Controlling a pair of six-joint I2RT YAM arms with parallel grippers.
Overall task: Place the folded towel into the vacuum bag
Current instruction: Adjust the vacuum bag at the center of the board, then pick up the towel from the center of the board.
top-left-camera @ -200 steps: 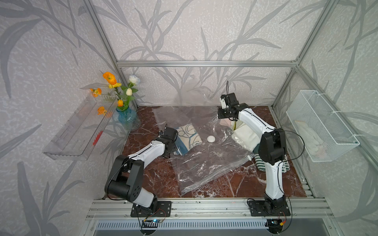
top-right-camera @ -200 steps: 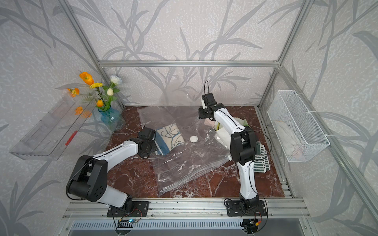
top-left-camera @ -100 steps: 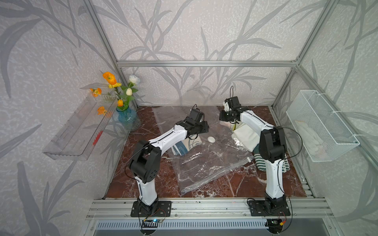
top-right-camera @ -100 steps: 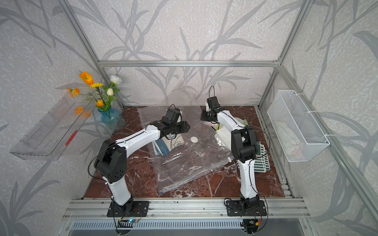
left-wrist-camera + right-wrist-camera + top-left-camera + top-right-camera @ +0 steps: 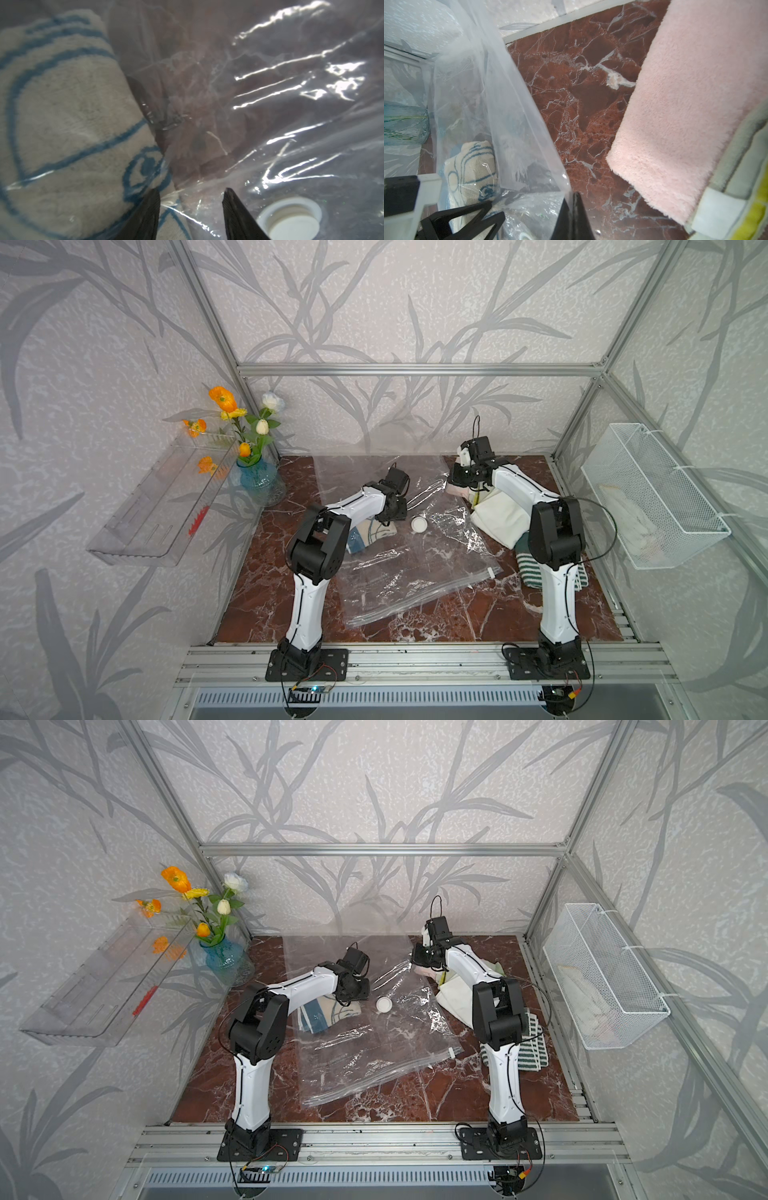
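Towel point(image 5: 371, 534), folded, lies under the clear film of the vacuum bag point(image 5: 415, 572) on the worktop point(image 5: 478, 614), beside the white valve point(image 5: 419, 524). Left gripper point(image 5: 191, 190) stands part open over it, holding nothing. Right gripper point(image 5: 571, 199) is clamped on the bag's raised edge.

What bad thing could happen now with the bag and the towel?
1. The right gripper pinches only a thin edge of the vacuum bag; the plastic could slip out and the bag flop down.
2. The left gripper is open right beside the folded towel; backing away, a finger might snag the towel or plastic and drag it.
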